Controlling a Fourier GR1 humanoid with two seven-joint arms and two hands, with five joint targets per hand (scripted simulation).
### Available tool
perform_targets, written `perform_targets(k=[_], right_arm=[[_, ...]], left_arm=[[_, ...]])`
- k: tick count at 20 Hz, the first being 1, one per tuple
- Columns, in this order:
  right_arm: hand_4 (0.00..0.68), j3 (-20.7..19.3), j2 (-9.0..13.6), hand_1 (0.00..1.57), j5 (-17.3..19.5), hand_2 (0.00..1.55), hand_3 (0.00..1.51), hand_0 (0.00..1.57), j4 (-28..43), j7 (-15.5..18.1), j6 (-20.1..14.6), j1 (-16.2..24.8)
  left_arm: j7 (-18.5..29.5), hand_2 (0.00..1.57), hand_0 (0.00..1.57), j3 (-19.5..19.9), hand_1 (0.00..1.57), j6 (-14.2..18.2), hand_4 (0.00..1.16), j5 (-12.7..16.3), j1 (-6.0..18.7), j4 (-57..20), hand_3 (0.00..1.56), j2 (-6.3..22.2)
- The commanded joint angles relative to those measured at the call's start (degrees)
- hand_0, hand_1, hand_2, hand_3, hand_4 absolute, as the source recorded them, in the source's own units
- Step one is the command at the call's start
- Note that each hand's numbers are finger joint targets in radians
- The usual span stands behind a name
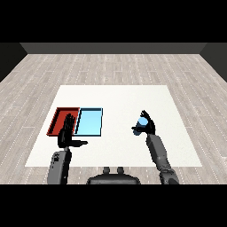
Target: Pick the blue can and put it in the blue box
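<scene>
The blue can (142, 122) sits at the right of the white table, with my right hand (147, 126) still open around it, fingers spread upward and thumb pointing left. The light-blue top of the can and part of its darker side below the thumb show. The light blue tray (89, 122) lies left of centre, well apart from the can. My left hand (67, 133) hovers with straight fingers and thumb stretched sideways over the near edge where the two trays meet, holding nothing.
The red tray (60, 119) lies directly left of the blue tray, touching it. The white table (119, 97) ends close behind my forearms, and wooden floor surrounds it.
</scene>
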State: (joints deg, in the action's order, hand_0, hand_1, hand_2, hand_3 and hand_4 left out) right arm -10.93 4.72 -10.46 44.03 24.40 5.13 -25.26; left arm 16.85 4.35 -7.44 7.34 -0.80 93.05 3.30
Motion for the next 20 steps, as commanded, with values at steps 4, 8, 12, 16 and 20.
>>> perform_targets(k=[4,8,12,16,20], right_arm=[[0.591,1.31,-0.75,1.51,1.05,1.48,1.43,1.51,5.7,-3.83,-7.25,1.59],[0.597,3.55,0.78,1.53,3.21,1.49,1.45,1.53,8.87,-5.98,-7.85,2.1],[0.614,5.53,-1.14,1.49,4.4,1.46,1.43,1.49,9.64,-7.86,-9.31,-0.15],[0.636,7.75,-2.79,1.45,5.3,1.48,1.45,1.45,15.58,-8.03,-10.01,-0.8],[0.629,12.08,-4.2,1.45,6.66,1.47,1.44,1.45,29.15,-12.25,-11.07,4.45]], left_arm=[[-4.86,0.0,0.0,0.62,0.0,0.01,0.0,2.09,1.5,3.99,0.0,0.72],[1.13,0.0,0.0,1.05,0.0,-1.26,0.0,0.8,-0.26,-0.77,0.0,0.7],[-0.98,0.0,0.0,-2.02,0.0,1.19,0.0,-1.97,-0.32,0.81,0.0,-1.33],[0.56,0.0,0.0,-0.04,0.0,-1.31,0.0,-1.38,2.91,-4.14,0.0,1.37],[-0.26,0.0,0.0,-3.54,0.0,0.75,0.0,-3.77,2.16,-2.56,0.0,-1.46]])
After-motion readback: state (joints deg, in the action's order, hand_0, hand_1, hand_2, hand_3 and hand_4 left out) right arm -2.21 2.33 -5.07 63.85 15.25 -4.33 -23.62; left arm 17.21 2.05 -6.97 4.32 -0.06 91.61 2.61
